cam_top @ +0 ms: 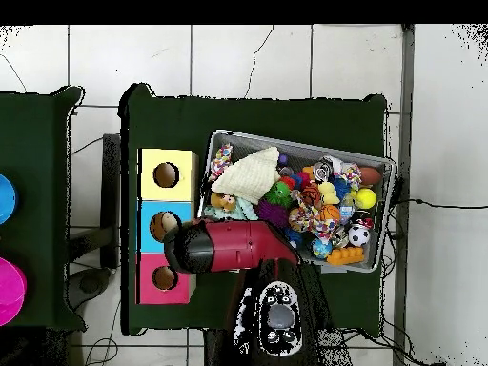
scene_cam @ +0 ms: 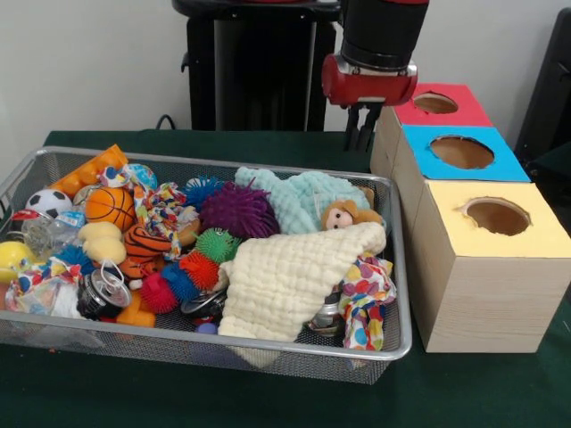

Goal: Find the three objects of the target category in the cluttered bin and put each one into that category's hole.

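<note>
The silver wire-mesh basket (scene_cam: 403,267) is full of toys; it also shows in the overhead view (cam_top: 305,147). A tan-orange plush bear (scene_cam: 343,214) lies at its right between a cream cloth (scene_cam: 285,276) and a pale teal cloth (scene_cam: 299,198). An orange black-striped plush tiger (scene_cam: 145,242) and a pale yellow plush (scene_cam: 103,242) lie at the left. The red-surrounded hole (scene_cam: 435,102) tops the far box (cam_top: 164,277). My gripper (scene_cam: 361,132) hangs behind the basket's far right corner, beside the red-topped box, above the table and holding nothing I can see.
A blue-surrounded hole (scene_cam: 461,152) and a yellow-surrounded hole (scene_cam: 497,216) top the two nearer boxes. Spiky rubber balls (scene_cam: 239,209), an orange basketball (scene_cam: 110,207), a soccer ball (scene_cam: 48,202) and patterned cloth knots (scene_cam: 364,303) crowd the basket. The robot's pedestal (scene_cam: 254,67) stands behind.
</note>
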`<action>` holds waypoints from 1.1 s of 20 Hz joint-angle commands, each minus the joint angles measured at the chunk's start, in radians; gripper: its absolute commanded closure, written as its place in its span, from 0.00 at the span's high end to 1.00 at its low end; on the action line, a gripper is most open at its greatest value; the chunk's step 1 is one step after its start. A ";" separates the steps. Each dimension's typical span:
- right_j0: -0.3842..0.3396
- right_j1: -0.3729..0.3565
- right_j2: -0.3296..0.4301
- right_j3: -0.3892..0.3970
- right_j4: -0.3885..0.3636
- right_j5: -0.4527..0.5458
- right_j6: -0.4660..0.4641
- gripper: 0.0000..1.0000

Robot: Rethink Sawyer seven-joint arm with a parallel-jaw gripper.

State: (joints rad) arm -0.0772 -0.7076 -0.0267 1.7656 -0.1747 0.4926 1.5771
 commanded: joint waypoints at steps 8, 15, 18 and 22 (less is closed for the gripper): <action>-0.008 0.103 0.011 -0.106 0.043 -0.044 0.201 0.00; 0.017 0.128 -0.017 -0.157 0.019 -0.036 0.198 0.00; 0.018 0.147 -0.014 -0.182 0.020 -0.032 0.191 0.00; 0.014 0.157 -0.007 -0.200 0.031 -0.010 0.184 0.00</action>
State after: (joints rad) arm -0.0673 -0.6054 -0.0453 1.6414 -0.1747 0.4926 1.5771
